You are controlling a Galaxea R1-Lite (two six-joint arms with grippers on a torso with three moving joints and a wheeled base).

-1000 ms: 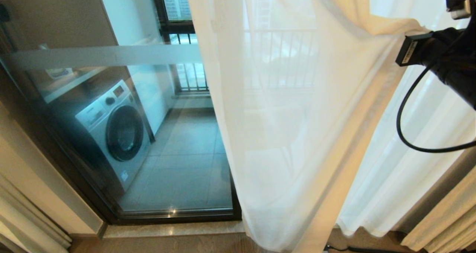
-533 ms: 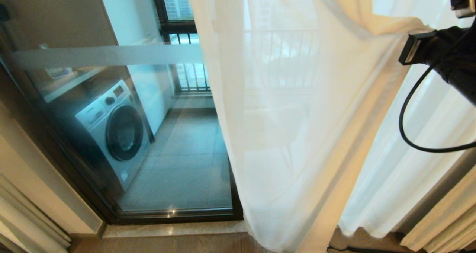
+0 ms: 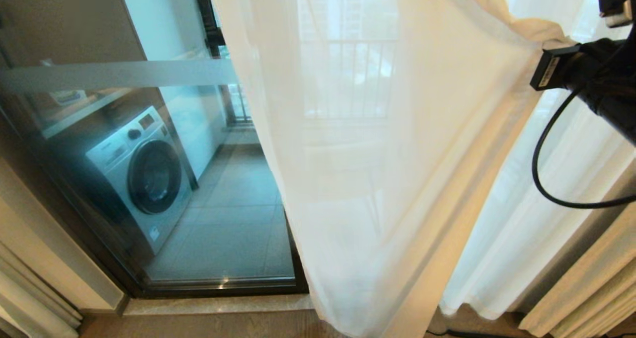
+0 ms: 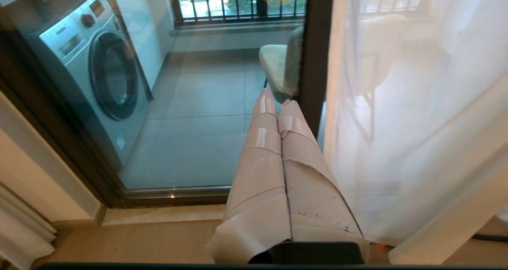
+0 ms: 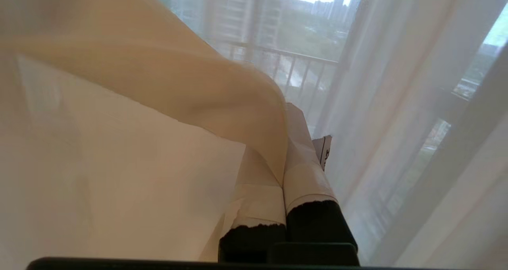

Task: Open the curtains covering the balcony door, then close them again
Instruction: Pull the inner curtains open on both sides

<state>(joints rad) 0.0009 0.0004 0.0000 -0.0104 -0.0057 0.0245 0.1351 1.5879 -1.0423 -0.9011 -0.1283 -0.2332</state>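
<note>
Two things differ from a second ago: the whole head view has slid, and the sheer curtains (image 3: 377, 169) now cover more of the balcony door (image 3: 164, 189), though whether this is opening or closing cannot be told. The right gripper (image 5: 291, 143), far right, is clamped on the curtain's edge. The left gripper (image 4: 276, 99) hangs closed, empty, near the glass.

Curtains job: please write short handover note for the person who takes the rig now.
Right end effector: shut on the sheer curtain, fabric draped over it, raised at the right.
Left end effector: shut, empty, parked low facing the balcony door.
Uncovered: the door's left glass, washing machine visible.
Covered: the right part, by the sheer panel; whether this is the opening or closing pass, and so which part is done, cannot be told.
</note>
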